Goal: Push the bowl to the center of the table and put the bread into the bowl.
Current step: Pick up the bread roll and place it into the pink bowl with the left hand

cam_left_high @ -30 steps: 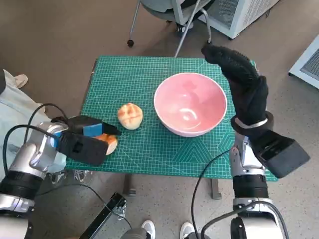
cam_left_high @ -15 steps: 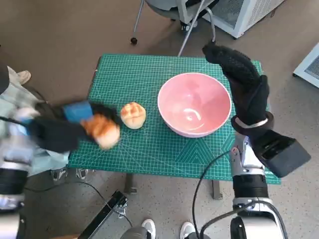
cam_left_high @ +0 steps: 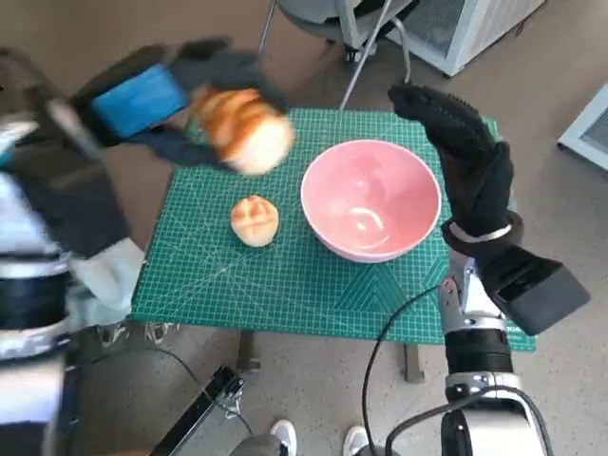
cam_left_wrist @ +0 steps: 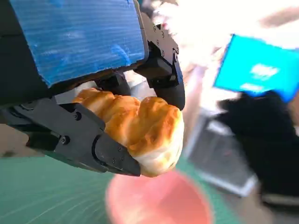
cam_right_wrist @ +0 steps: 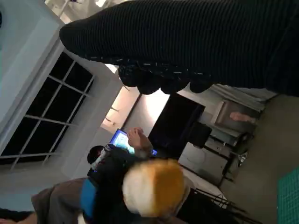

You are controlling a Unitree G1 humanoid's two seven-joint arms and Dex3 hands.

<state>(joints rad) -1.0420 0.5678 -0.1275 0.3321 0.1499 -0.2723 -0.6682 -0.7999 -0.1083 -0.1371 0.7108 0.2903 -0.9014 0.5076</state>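
In the head view the left hand (cam_left_high: 157, 100) and the bread roll (cam_left_high: 242, 128) it holds are smeared by motion, so how the fingers lie round the roll cannot be told there; the left forearm is a blur cut by the picture's edge. In the left wrist view the pink bowl (cam_left_wrist: 159, 200) beyond the left hand is a soft blur, cut off at the edge, and the right hand (cam_left_wrist: 268, 140) is a dark unfocused mass. In the right wrist view the right hand's fingers show large across the top, and the roll in front of a person (cam_right_wrist: 112, 161) is blurred.
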